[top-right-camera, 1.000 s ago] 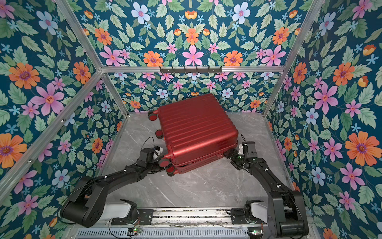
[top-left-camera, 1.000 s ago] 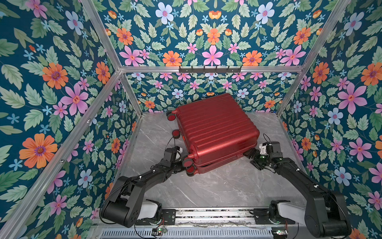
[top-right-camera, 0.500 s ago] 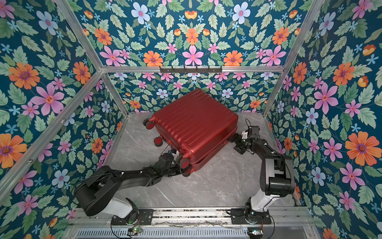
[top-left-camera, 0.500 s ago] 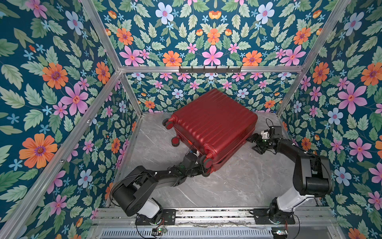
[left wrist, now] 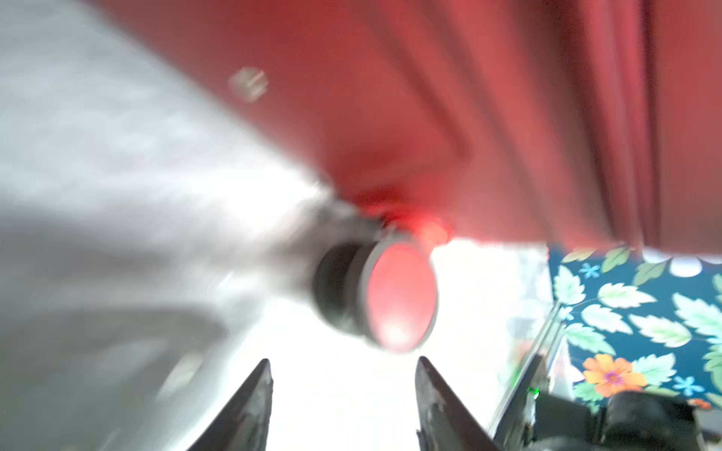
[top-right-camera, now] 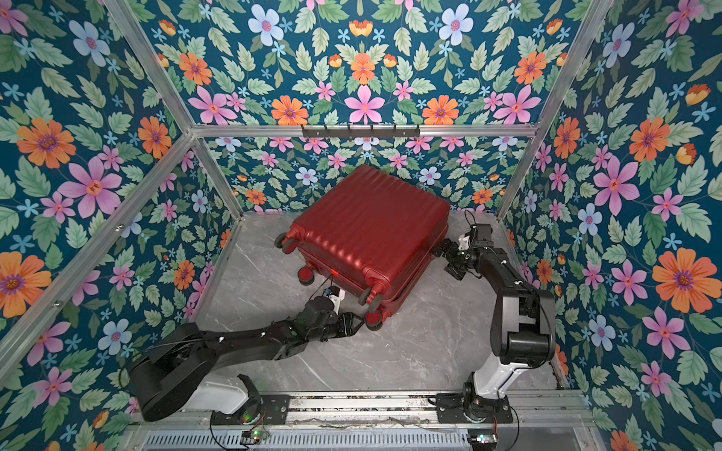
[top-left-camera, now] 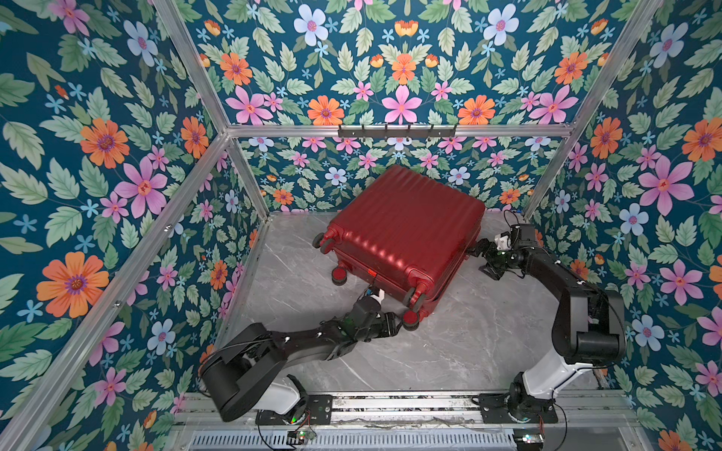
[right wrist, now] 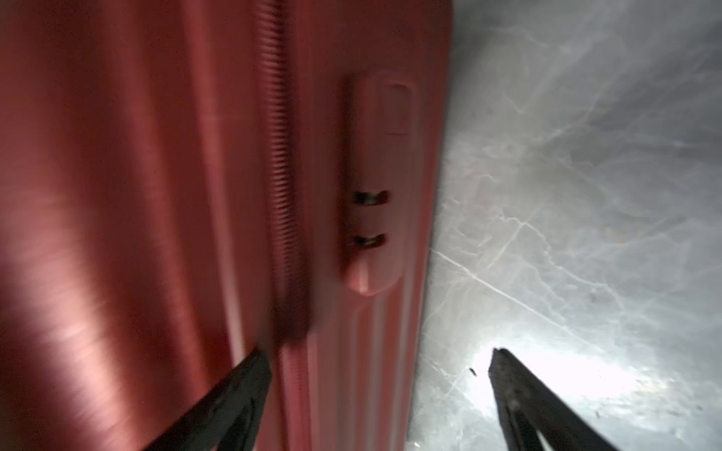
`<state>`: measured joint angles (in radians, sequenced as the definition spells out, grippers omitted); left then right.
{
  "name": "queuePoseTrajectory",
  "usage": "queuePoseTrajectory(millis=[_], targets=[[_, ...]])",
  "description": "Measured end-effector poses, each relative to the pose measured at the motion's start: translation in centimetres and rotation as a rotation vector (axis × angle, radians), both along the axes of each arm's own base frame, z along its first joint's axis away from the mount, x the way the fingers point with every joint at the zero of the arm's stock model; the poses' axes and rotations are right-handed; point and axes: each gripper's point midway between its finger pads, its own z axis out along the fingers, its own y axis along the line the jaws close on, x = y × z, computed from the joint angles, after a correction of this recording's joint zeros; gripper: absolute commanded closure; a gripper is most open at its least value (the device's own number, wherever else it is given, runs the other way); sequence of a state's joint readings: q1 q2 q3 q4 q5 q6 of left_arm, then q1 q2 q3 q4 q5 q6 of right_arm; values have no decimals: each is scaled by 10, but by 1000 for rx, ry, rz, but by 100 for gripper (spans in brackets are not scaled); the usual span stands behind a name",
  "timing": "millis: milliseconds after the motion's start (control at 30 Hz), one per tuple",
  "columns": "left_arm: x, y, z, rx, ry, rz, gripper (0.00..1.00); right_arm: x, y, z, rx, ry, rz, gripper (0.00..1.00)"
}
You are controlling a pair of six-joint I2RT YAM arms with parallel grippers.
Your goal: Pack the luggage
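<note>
Top views: luggage shut, lying skewed on floor, far centre; nothing loose in view. L gripper by near wheel, R gripper at its side.
L wrist: jaws apart, empty, wheel just ahead.
R wrist: jaws wide, holding nothing; zip looks closed.
Prob. near done.

I read no text, brand or number in any view. The luggage carries a small bright tag on its wheel end, just beyond the left gripper, too small to read. A pale round mark on the shell ahead of that gripper is blurred.
</note>
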<state>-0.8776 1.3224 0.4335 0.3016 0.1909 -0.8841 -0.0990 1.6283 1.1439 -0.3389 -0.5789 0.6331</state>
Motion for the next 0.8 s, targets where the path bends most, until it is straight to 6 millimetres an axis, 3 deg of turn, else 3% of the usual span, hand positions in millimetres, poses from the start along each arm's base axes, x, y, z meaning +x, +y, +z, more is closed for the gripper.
queuePoseTrajectory(millis=[100,233,400,500,700,800], targets=[[-6,29,6,27,-13,56,26,-13,2,20,-5,-53,9,8],[9,59,43,14,-88,158,16,-39,5,38,-13,-95,9,8],[64,125,113,15,-227,384,13,-78,21,74,-35,-187,42,7],[97,161,155,42,-289,478,13,-103,31,84,-55,-213,68,10],[166,219,215,73,-340,577,15,-138,26,68,-98,-173,48,14],[199,246,223,79,-330,618,17,-140,22,55,-124,-138,37,14]])
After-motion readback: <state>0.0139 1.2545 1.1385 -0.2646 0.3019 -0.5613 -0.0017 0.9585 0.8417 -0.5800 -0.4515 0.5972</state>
